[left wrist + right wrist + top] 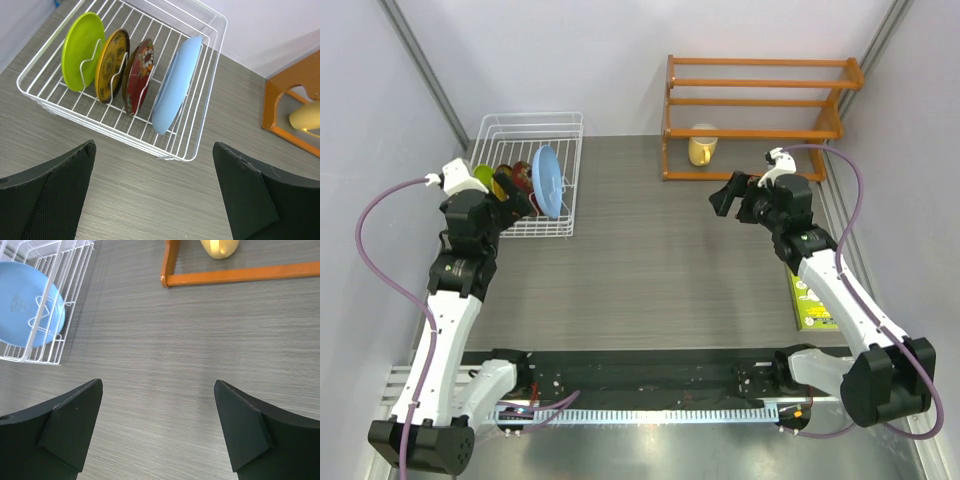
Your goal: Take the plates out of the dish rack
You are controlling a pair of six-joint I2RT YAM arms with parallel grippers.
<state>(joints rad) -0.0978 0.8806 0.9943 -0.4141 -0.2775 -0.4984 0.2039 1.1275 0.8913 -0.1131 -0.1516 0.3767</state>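
The white wire dish rack [530,116] stands at the far left of the table. Several plates stand on edge in it: lime green [81,50], yellow-orange patterned [112,62], dark red patterned [140,75] and a larger light blue one [177,82]. My left gripper [154,145] hovers open just in front of the rack's [204,107] near side, holding nothing. From above, this gripper [515,205] partly hides the plates' lower edges. My right gripper [728,192] is open and empty over the middle right of the table. In its wrist view the right gripper [158,382] looks down on bare tabletop, with the blue plate [25,307] at the left.
An orange wooden tiered shelf [750,110] stands at the back right, with a pale yellow mug [701,148] on its lowest level. A green printed card [810,300] lies by the right edge under the right arm. Grey walls close in on both sides.
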